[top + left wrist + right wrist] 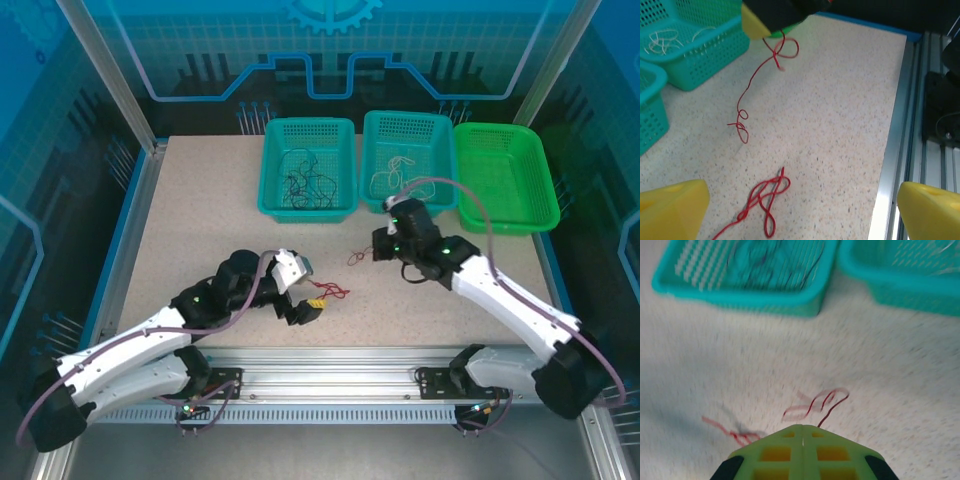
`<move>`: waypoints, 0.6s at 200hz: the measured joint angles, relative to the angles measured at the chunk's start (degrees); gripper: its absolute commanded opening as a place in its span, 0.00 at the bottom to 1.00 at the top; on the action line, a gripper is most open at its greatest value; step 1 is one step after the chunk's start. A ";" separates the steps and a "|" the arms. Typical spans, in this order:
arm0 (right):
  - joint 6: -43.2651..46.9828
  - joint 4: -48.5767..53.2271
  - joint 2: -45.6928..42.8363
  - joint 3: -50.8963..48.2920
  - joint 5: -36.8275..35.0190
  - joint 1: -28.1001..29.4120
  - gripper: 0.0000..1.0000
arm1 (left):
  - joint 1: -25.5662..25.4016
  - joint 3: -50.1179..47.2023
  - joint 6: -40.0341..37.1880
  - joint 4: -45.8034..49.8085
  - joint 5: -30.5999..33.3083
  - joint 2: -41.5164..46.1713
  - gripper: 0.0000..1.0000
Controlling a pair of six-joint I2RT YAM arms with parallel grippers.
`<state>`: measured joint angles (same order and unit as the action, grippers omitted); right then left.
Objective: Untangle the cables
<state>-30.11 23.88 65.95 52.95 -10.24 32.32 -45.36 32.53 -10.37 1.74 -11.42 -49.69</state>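
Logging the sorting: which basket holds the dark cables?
The leftmost teal basket; the middle teal basket holds whitish cables, the green basket none visible.

Speckled table [200, 250]: teal baskets [308, 123], green basket [500, 127] at back; red cable [330, 292] midway.

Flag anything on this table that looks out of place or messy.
Two red cables are outside the teal baskets. A knotted red tangle lies on the table under the open left gripper, and a kinked red strand hangs from the shut right gripper. Nothing looks damaged or spilled.
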 measured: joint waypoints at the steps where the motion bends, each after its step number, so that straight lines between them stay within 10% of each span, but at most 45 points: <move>1: -0.09 -0.09 -0.17 -0.07 0.07 -0.24 0.00 | 0.00 0.00 0.00 -0.04 -0.02 0.02 0.98; 120: -7.63 -20.35 -3.78 -1.53 7.78 -40.35 0.00 | 0.00 0.00 1.70 -4.44 0.00 -0.28 0.99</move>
<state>-37.74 3.53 62.17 51.42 -2.46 -8.03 -45.36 32.53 -8.67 -2.70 -11.42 -49.98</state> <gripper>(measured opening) 0.065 0.986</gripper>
